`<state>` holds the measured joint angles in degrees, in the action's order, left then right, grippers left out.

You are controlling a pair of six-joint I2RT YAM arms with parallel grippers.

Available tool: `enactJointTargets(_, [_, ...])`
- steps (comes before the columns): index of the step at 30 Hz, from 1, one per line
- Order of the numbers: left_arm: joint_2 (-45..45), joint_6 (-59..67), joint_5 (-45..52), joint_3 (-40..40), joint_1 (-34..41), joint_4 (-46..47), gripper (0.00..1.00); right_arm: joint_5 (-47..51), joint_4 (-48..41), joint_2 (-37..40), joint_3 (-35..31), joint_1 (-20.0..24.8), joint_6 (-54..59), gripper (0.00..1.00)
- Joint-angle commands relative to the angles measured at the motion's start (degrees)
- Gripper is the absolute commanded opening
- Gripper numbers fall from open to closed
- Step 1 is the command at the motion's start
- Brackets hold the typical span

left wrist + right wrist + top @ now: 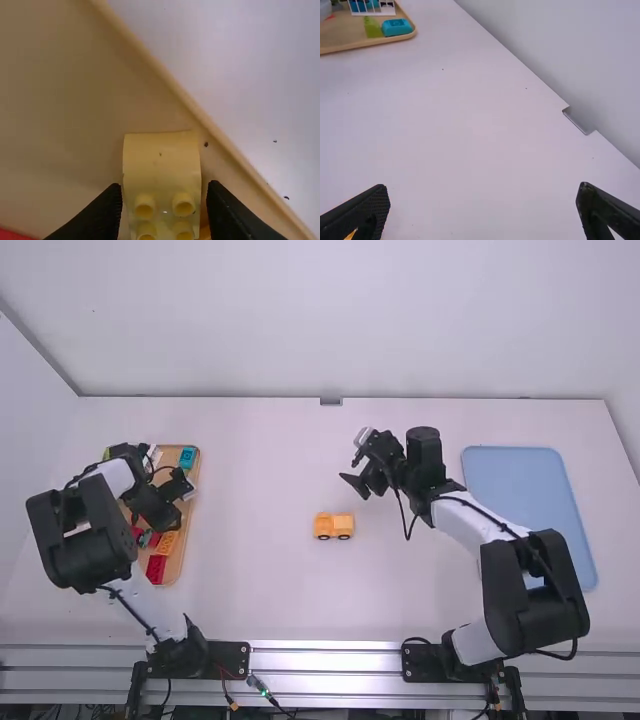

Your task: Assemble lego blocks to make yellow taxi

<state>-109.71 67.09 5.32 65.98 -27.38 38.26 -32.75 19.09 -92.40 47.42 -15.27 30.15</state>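
Note:
In the high view my left gripper [180, 506] is low over the right part of the tan tray [190, 465]. The left wrist view has my left gripper [165, 197] open, its fingers on either side of a yellow studded block [161, 162] lying in the tray. An orange brick [166, 543] lies in the tray near that gripper. A small yellow-orange vehicle [333, 526] with dark wheels stands mid-table. Beyond it and slightly right, my right gripper [352, 470] is held above the table; in the right wrist view my right gripper [484, 192] is wide open with nothing between its fingers.
Red bricks [156, 568] and a teal block [188, 457] lie in the tray. In the right wrist view a green block [372, 27] lies beside a blue one [397, 27] near the tray's corner. A blue mat [525, 490] is on the right, partly under the right arm.

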Motion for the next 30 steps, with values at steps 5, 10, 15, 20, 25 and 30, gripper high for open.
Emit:
enactJointTargets(5, [1.7, 0.1, 0.9, -1.9, 0.3, -0.6, 0.42, -0.2, 0.0, 0.8, 1.8, -0.1, -0.4, 0.99])
enactJointTargets(10, [1.7, 0.1, -0.4, -2.3, 0.4, -1.0, 0.35, -0.2, 0.0, 0.8, 1.8, -0.1, -0.4, 0.99])
enactJointTargets(15, [1.7, 0.0, -0.2, -1.3, 0.4, -0.8, 0.26, -0.2, 0.0, 0.8, 1.8, -0.1, -0.4, 0.99])
enactJointTargets(20, [1.7, -3.9, -0.2, 0.9, 0.4, -0.8, 0.21, -0.2, 0.0, 0.8, 1.8, -0.1, -0.4, 0.99])
enactJointTargets(25, [1.7, -11.9, -0.2, 4.4, 0.5, -0.2, 0.19, -0.2, 0.2, 0.8, 1.8, -0.1, -0.4, 0.99])
enactJointTargets(30, [1.7, -19.9, -0.2, 9.8, 2.9, 5.1, 0.14, -0.2, 0.1, 0.8, 1.8, -0.1, -0.4, 0.99])
